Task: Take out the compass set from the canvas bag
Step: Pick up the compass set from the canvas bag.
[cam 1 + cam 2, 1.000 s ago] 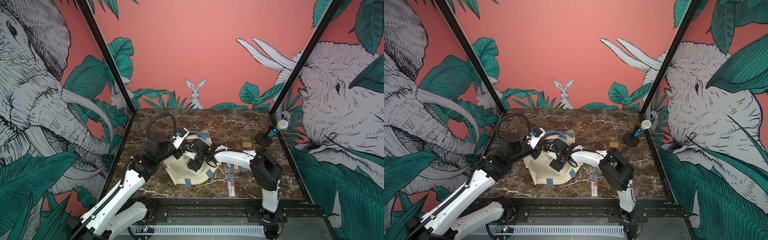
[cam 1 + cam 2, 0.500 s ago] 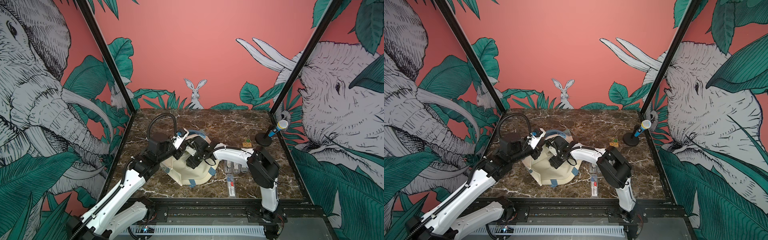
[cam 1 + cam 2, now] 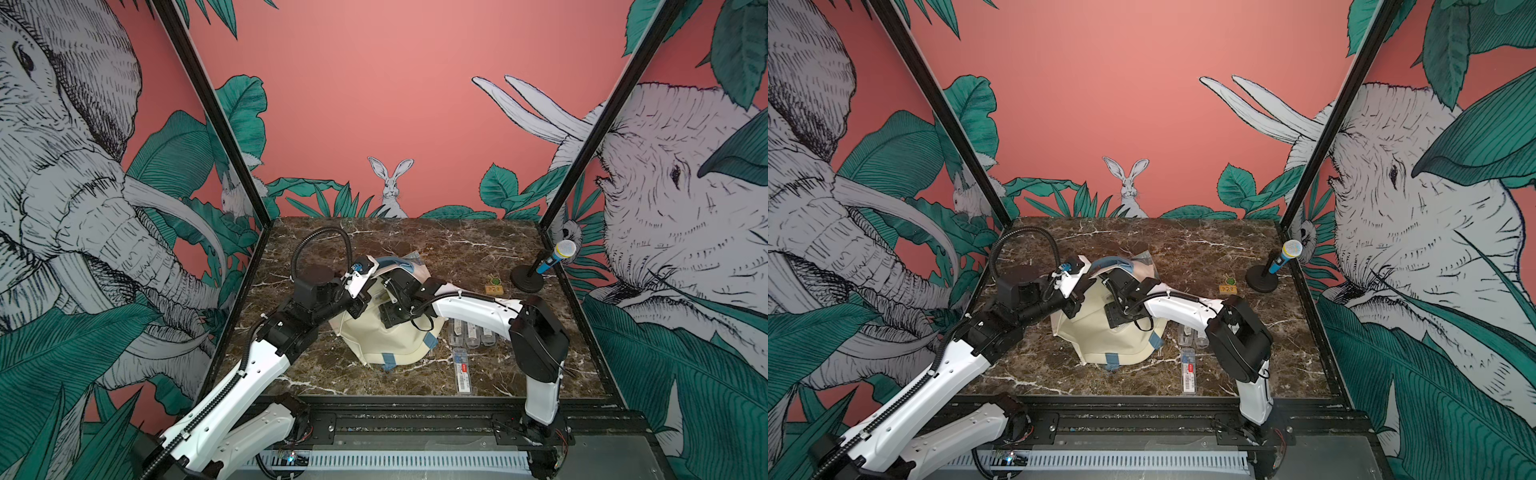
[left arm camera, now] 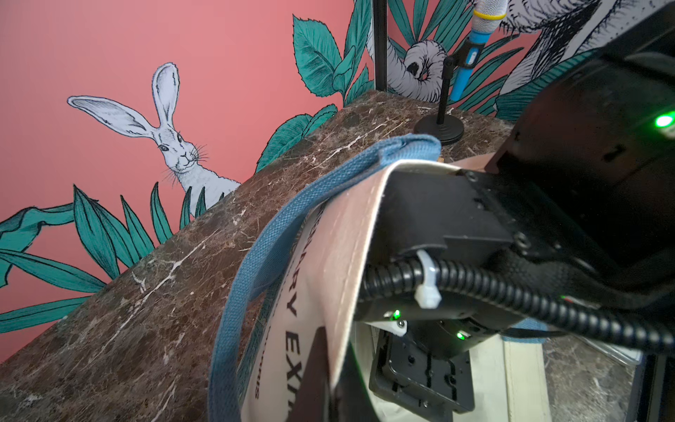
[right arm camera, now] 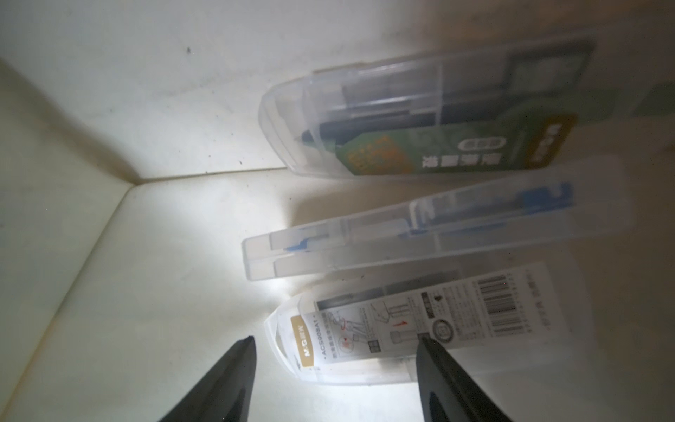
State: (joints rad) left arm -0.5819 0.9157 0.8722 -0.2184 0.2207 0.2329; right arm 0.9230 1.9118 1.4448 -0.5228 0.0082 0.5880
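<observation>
The canvas bag (image 3: 386,340) lies slumped at mid-table (image 3: 457,249), between the two arms. At the bag's left side the left gripper (image 3: 360,308) is clenched on the rim and lifts the cloth. Judged purpose: to hold the mouth agape so the limp canvas does not fold over the other arm. The right gripper (image 5: 336,338) is deep inside the bag with its jaws released, standing to either side of the end of a compass set (image 5: 401,329), a clear case with a white barcode label lying on the bag's floor. One finger (image 5: 449,380) overlaps the case edge and the other stands just clear, so nothing is grasped yet. Judged step: closing across the case's narrow width. A blue-marked case (image 5: 420,230) and a green-labelled case (image 5: 420,120) lie beside it, roughly parallel and farther from the jaws. Only the right wrist view shows these contents and the jaw gap; in both top views the bag wall and the arm hide them. The top views alone give the layout: a row of clear cases (image 3: 471,334) on the table just right of the bag, and a single case (image 3: 463,371) nearer the front edge, both already outside. The left wrist view adds the blue strap handle (image 4: 277,226) draped over the raised rim and dark lettering (image 4: 292,339) on the bag's side.
</observation>
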